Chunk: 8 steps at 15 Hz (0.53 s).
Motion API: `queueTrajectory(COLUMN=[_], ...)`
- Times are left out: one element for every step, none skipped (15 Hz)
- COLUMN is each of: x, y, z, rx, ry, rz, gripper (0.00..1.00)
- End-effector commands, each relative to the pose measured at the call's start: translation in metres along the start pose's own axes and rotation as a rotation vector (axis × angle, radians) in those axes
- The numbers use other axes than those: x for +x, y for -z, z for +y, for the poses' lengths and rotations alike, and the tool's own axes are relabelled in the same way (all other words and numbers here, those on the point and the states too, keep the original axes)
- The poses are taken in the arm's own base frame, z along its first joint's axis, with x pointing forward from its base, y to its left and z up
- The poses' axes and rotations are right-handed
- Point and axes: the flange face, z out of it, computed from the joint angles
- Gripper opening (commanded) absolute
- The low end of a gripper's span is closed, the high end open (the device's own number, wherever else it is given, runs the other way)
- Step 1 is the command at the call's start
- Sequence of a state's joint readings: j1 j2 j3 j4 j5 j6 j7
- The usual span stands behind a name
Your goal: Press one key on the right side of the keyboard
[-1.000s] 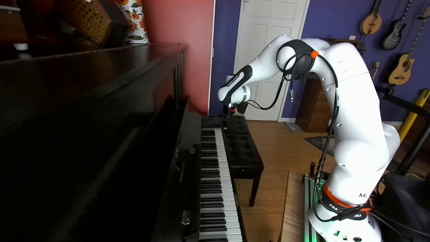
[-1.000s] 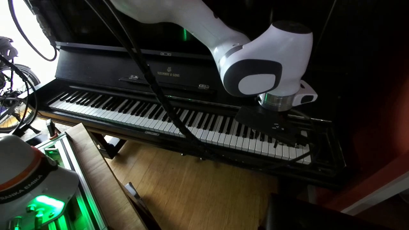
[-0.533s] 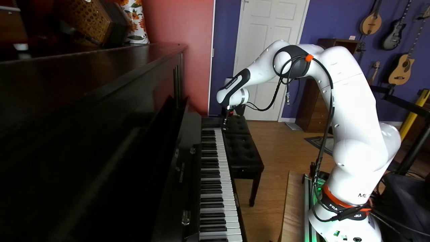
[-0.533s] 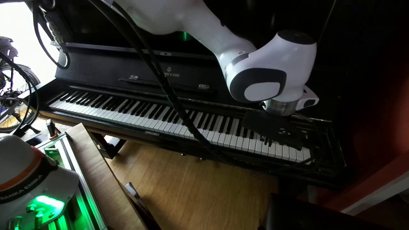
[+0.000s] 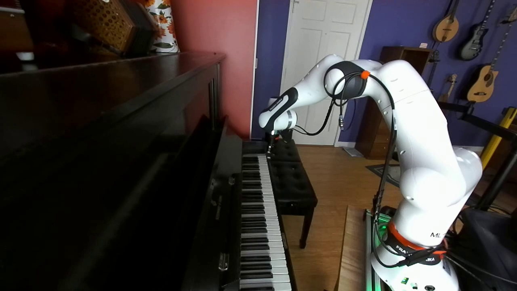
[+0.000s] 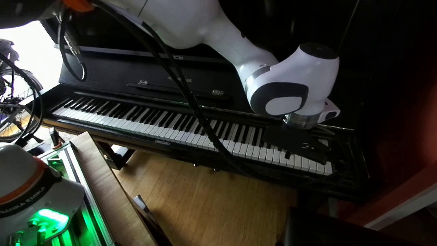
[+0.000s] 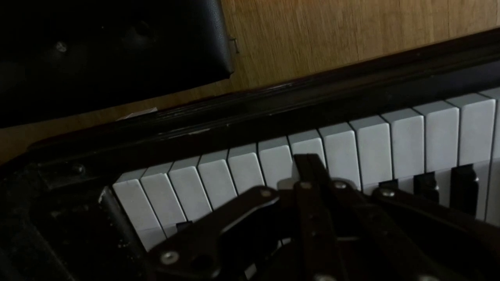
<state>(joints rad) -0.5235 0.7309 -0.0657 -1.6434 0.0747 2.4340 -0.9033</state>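
The keyboard runs as a long row of white and black keys along the dark piano, seen in both exterior views. My gripper is over its right end, fingers pressed together with nothing between them. In the wrist view the fingertips overlap a white key, several keys in from the end block. An exterior view has the dark fingertips in front of the white keys; whether they touch one cannot be told. The gripper body hides part of the black keys there.
A black padded bench stands along the keyboard's front, its corner close by. The piano's dark end block and front rail border the keys. A black cable hangs from the arm across the keyboard.
My arm has come down closer to the keys over the last second. The fingers, apart at first, have come together.
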Motion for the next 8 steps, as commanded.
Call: queueTrajectory(x=[0.004, 0.006, 0.006, 0.007, 0.007, 0.007, 0.008, 0.009], y=[-0.017, -0.020, -0.024, -0.025, -0.028, -0.031, -0.033, -0.035], z=[0.008, 0.008, 0.010, 0.011, 0.013, 0.013, 0.015, 0.016], rx=[0.014, 0.013, 0.008, 0.007, 0.006, 0.006, 0.005, 0.005], ry=[0.025, 0.031, 0.037, 0.043, 0.045, 0.050, 0.054, 0.058], rz=[0.016, 0.019, 0.016, 0.014, 0.009, 0.010, 0.009, 0.010], gripper=[0.00, 0.00, 0.00, 0.00, 0.00, 0.00, 0.00, 0.00])
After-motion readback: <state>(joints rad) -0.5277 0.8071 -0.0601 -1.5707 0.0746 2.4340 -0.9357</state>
